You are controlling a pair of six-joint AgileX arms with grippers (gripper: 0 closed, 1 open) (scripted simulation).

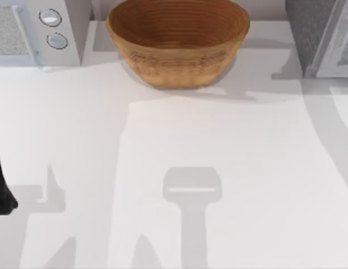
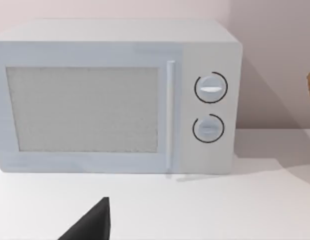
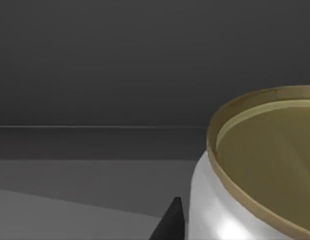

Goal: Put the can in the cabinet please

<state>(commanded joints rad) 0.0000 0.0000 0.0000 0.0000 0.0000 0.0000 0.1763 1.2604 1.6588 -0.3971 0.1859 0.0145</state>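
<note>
- Closest to the right wrist camera stands the can (image 3: 254,170): a dull gold round top with a raised rim over a glossy white side.
- Around the can are dark grey surfaces: a flat floor beneath it and a plain wall behind, the two meeting in one straight seam. This looks like the inside of the cabinet, though I cannot tell for certain.
- One black tip of the right gripper (image 3: 168,226) juts up just beside the can's white side. Whether that claw is grasping the can, clenched or released, I cannot tell.
- From above, the cabinet (image 1: 322,36) sits at about 2 o'clock on the white table (image 1: 162,168), its grey body running off the edge of the view and a paler panel along its side.
- At 12 o'clock stands the woven basket (image 1: 178,42), a wide brown bowl, upright.
- At about 10 o'clock is the white microwave (image 2: 115,100), door closed, with two round dials (image 2: 210,88) stacked beside the door handle.
- At 9 o'clock, at the very edge of the table, is the dark left arm (image 1: 3,185), well apart from basket and cabinet.
- Facing the microwave's front is the left gripper (image 2: 90,225), one black tip of it above bare table; released or clenched, I cannot tell.
</note>
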